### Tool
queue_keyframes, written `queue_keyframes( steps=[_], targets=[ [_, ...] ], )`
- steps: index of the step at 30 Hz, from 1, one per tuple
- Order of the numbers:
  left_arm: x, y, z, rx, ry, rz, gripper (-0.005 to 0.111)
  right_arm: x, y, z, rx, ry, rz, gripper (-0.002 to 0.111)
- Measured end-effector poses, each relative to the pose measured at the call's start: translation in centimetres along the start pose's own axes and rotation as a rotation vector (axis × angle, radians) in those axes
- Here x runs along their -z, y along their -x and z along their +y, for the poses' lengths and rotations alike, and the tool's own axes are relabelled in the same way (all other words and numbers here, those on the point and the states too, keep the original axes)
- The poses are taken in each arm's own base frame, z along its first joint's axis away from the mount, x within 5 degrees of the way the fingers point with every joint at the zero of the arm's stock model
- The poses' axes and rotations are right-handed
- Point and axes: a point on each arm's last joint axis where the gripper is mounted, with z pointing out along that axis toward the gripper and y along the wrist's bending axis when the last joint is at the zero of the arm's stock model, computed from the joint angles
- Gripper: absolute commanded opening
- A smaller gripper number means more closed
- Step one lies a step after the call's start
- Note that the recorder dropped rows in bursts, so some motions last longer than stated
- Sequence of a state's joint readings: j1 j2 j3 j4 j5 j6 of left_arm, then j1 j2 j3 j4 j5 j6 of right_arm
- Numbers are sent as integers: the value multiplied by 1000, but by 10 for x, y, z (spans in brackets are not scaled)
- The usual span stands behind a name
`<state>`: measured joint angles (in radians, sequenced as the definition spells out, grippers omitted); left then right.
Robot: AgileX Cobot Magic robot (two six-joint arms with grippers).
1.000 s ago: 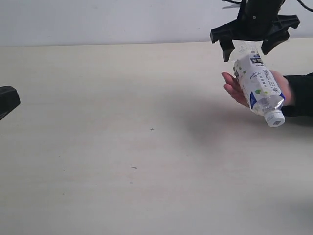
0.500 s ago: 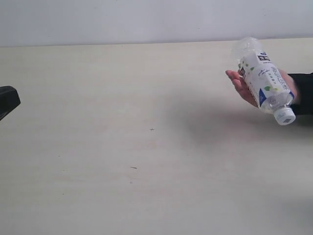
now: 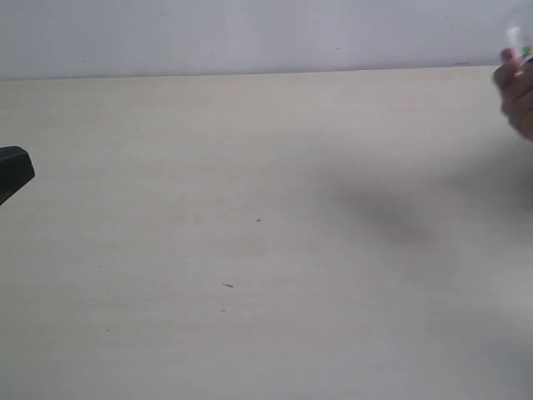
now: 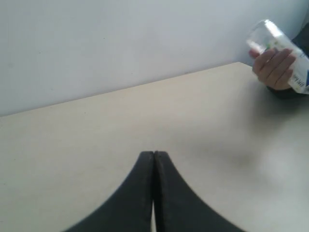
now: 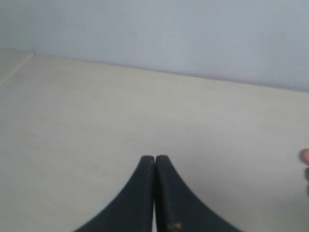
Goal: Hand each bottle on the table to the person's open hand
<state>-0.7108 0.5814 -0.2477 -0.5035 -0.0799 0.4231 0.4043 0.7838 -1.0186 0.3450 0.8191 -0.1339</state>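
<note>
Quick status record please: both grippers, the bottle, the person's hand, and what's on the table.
left gripper: shut, holding nothing
right gripper: shut, holding nothing
bottle: in the person's grasp, lifted off the table
person's hand: fingers wrapped around bottle, at the exterior view's right edge
table: no bottle visible on it in any view

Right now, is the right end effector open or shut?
Shut: the right end effector has jaws pressed together, nothing between them.
</note>
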Motion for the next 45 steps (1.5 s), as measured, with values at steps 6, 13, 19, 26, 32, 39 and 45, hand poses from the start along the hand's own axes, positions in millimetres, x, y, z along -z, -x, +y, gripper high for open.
queue_keyframes(
  steps=[6,13,19,26,32,39,45],
  targets=[
    [0,0,0,0,0,0,0,61,-50,12,45,30,-118,0],
    [0,0,0,0,0,0,0,122,-83,26,108,64,-312,0],
    [0,0,0,0,0,0,0,157,-108,32,150,79,-461,0],
    [0,0,0,0,0,0,0,159,-115,26,284,-31,-572,0],
    [0,0,0,0,0,0,0,98,-122,0,270,-309,-615,0],
    [0,0,0,0,0,0,0,20,-176,-44,140,-423,-545,0],
    [0,0,0,0,0,0,0,-10,-215,-60,98,-437,-438,0]
  ],
)
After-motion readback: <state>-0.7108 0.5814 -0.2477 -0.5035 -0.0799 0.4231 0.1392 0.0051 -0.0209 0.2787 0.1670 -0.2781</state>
